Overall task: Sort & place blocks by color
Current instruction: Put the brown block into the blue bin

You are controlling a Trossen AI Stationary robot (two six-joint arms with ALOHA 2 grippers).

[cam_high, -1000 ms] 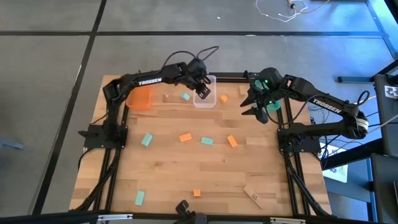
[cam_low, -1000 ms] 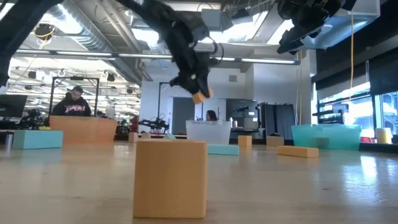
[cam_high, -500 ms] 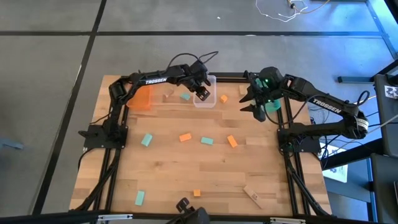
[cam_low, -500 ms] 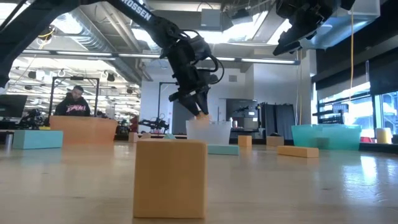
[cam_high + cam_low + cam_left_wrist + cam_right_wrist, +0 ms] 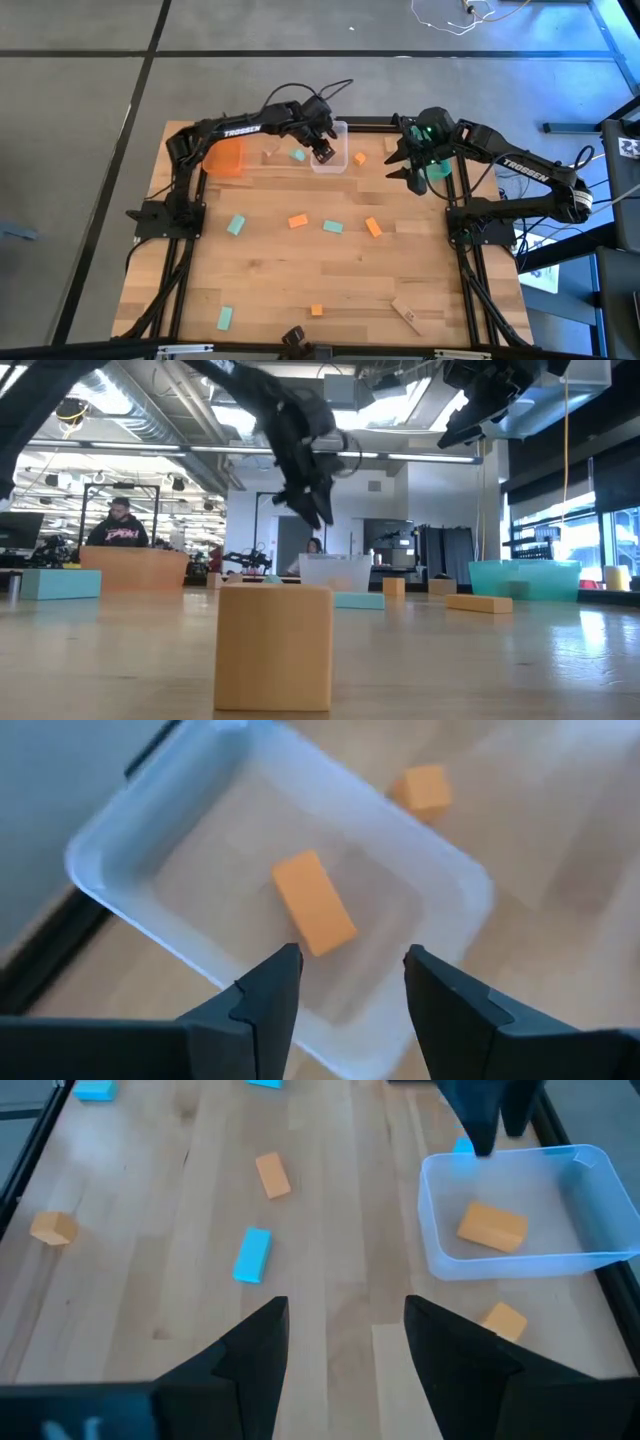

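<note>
Left gripper (image 5: pixel 322 152) hovering over clear bin (image 5: pixel 336 163) at far middle of table (image 5: pixel 300 290), fingers spread, pinching nothing. Orange block (image 5: pixel 313 903) lying inside that bin, directly under the open jaws. Right gripper (image 5: pixel 398 168) hanging above far right of table, fingers spread, holding nothing, waiting. Remaining blocks scattered: orange ones (image 5: pixel 298 221) and mint ones (image 5: pixel 332 227) mid-table, more along the near edge, a wood block (image 5: pixel 406 315) near right. Orange bin (image 5: pixel 226 157) sitting far left, beside the left arm.

Risks: orange block sitting in clear bin rather than orange bin, likely a colour mismatch needing redo. Clipping bin rim while lifting away, shoving or tipping the light bin. Swinging toward mid-table blocks and crossing into right arm's reach, risking arm contact.
</note>
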